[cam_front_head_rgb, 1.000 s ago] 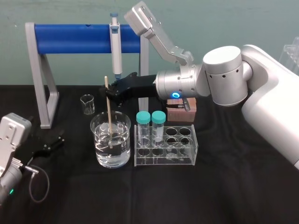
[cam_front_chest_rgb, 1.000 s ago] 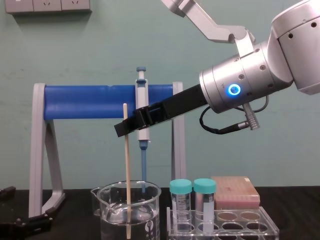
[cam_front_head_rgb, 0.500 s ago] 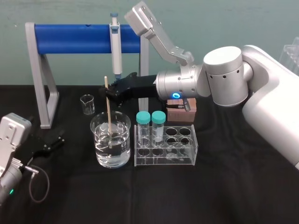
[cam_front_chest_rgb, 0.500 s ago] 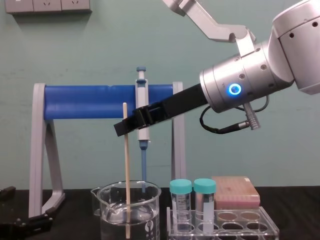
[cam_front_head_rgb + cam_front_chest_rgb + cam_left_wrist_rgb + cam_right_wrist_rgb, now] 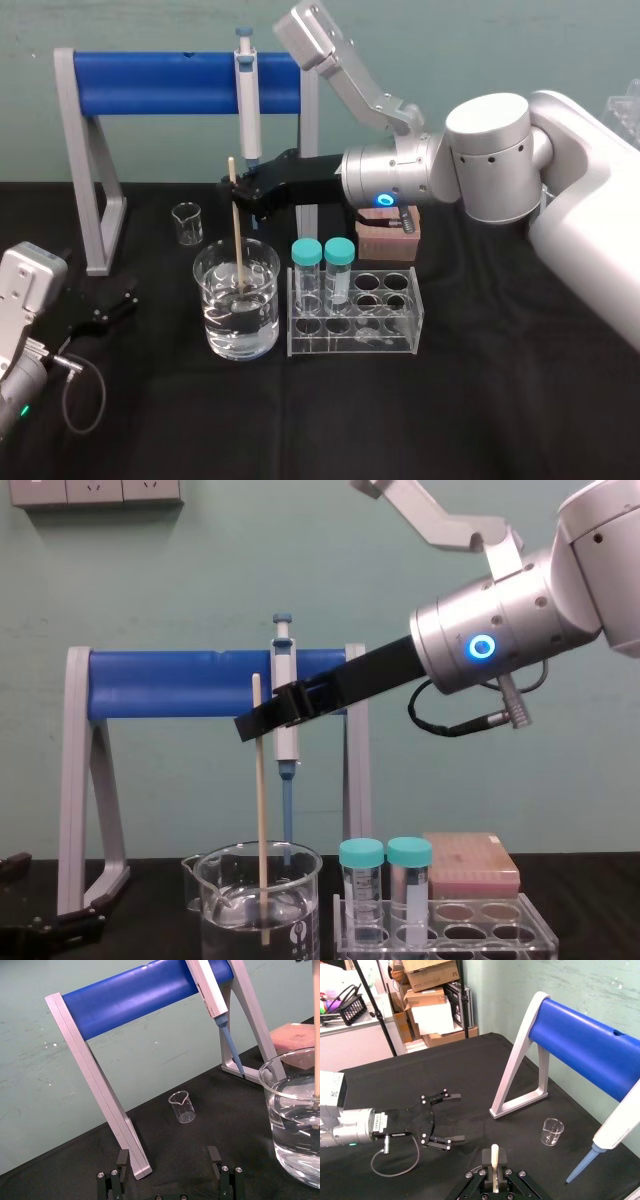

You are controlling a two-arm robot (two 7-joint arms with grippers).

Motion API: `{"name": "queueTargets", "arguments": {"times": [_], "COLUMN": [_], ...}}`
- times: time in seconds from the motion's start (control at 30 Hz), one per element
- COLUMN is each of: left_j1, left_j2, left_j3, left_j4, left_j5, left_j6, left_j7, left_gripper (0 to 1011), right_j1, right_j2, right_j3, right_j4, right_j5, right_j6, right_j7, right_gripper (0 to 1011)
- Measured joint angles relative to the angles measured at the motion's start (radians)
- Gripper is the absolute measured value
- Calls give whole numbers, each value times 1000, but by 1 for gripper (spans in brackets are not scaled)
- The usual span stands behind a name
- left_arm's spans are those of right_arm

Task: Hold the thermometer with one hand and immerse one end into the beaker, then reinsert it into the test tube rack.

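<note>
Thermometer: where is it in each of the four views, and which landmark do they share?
Head view: the thermometer stands tilted in the beaker, left of centre, gripped by the right hand.
Chest view: left of centre, lower end in the beaker.
Left wrist view: rising from the beaker beside the pipette.
Right wrist view: its rounded tip clamped in the right hand.
Shared landmark: the stand's blue bar.
</note>
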Motion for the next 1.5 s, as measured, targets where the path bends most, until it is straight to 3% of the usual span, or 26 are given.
{"name": "queueTargets", "arguments": {"times": [0.3,0.6,0.93,1.17,1.5], "left_j1": [0,0,0,0,0], "left_j2": [0,0,0,0,0], "left_j3": [0,0,0,0,0], "left_j4": [0,0,0,0,0], "left_j5": [0,0,0,0,0], "left_j6": [0,0,0,0,0], "left_j7": [0,0,0,0,0], "left_gripper": [1004,1004,1004,1004,1004], "right_j1": [4,20,47,54,20], "right_j2": [23,47,95,128,194], "right_j3": [20,42,52,82,159], "right_j4": [-36,-77,-142,-202,-318], "right_j5": [14,62,100,148,230], "right_j6": [16,51,87,139,266], "right_j7": [6,14,22,8,-103], "right_gripper": [48,48,48,48,48]}}
